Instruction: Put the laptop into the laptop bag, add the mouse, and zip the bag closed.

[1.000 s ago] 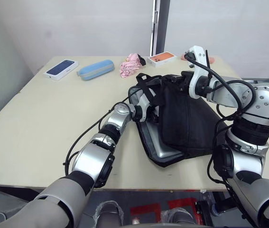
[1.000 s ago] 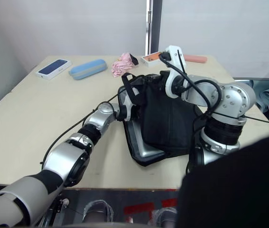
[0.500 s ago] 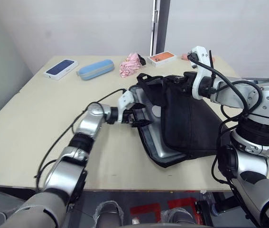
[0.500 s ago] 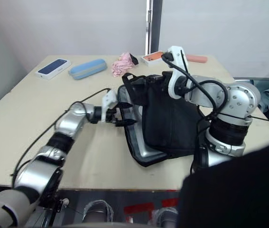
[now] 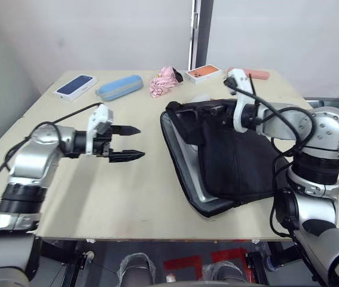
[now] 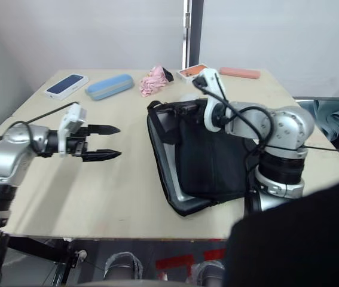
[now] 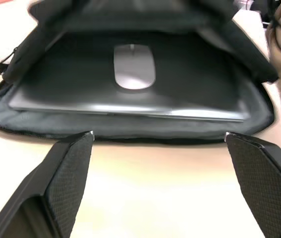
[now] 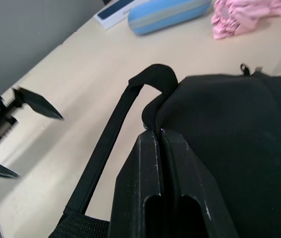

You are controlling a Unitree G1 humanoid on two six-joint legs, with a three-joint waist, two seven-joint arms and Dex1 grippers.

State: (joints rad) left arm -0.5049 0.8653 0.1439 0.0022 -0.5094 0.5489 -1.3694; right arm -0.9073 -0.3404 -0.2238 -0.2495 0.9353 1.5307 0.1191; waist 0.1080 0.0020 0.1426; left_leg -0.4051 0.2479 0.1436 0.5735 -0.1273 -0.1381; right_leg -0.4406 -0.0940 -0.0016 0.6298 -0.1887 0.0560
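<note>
Soft, even light filled the room. The table (image 5: 67,179) showed only faint shadows. The left wrist view was slightly blurred.

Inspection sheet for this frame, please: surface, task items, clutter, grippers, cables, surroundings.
Surface: pale wooden table.
Laptop bag: black, lying flat, mouth open toward the robot's left.
Laptop: inside the bag.
Mouse: lying on the laptop, inside the bag.
Clutter: blue oblong case, phone box, pink cloth, orange box, pink flat case, all along the far edge.
Left gripper: open, holding nothing, above the table and apart from the bag.
Right gripper: shut on the bag's upper edge, beside a handle.
Cables: black leads along both arms.
Surroundings: white wall behind.
</note>
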